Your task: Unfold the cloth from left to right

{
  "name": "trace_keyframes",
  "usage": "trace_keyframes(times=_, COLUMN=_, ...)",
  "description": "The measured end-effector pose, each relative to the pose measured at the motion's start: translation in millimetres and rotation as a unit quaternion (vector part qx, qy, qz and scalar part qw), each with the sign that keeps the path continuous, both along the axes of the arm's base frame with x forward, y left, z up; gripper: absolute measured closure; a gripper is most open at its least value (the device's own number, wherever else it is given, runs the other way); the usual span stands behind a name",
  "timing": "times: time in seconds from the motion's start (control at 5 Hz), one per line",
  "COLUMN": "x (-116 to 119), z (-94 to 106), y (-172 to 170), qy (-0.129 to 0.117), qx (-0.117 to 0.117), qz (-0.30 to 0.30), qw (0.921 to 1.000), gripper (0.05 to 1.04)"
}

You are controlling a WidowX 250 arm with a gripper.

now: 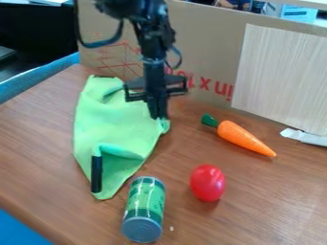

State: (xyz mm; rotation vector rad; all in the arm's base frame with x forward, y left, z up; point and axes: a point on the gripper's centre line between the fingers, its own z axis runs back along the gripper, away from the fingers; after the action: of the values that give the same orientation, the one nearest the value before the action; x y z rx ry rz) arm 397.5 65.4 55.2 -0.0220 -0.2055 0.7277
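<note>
The black gripper (158,116) points down at the right corner of the green cloth (115,127), left of the carrot. Its fingers are close together, shut on a bit of cloth that bunches beside and below the tips. The cloth lies on the left half of the table, long and creased. A raised fold crosses its lower part, and its lower end narrows to a point near the can. The arm hides part of the cloth's upper right edge.
An orange carrot (241,137) lies right of the gripper. A red tomato-like object (207,183) and a green can (144,208) are nearer the front. A black stick-like object (96,173) is at the cloth's lower left. A cardboard wall (204,52) stands behind the wooden table (38,158).
</note>
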Motion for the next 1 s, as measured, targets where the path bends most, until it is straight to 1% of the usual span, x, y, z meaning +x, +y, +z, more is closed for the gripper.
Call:
trace_keyframes(times=0.2, x=-9.8, z=19.2, y=8.9, qy=-0.018, qx=-0.027, qz=-0.005, qw=0.9995, gripper=1.033)
trace_keyframes(times=0.4, x=-17.9, z=28.9, y=15.0, qy=-0.029, qx=-0.043, qz=-0.017, qw=0.9985, gripper=1.033)
trace_keyframes(times=0.6, x=-29.3, z=32.1, y=39.3, qy=-0.035, qx=-0.061, qz=-0.018, qw=0.9973, gripper=1.033)
trace_keyframes(times=0.8, x=-46.6, z=33.9, y=75.0, qy=-0.038, qx=-0.086, qz=-0.02, qw=0.9954, gripper=1.033)
trace_keyframes(times=1.0, x=-59.4, z=60.9, y=117.2, qy=-0.059, qx=-0.105, qz=-0.014, qw=0.9926, gripper=1.033)
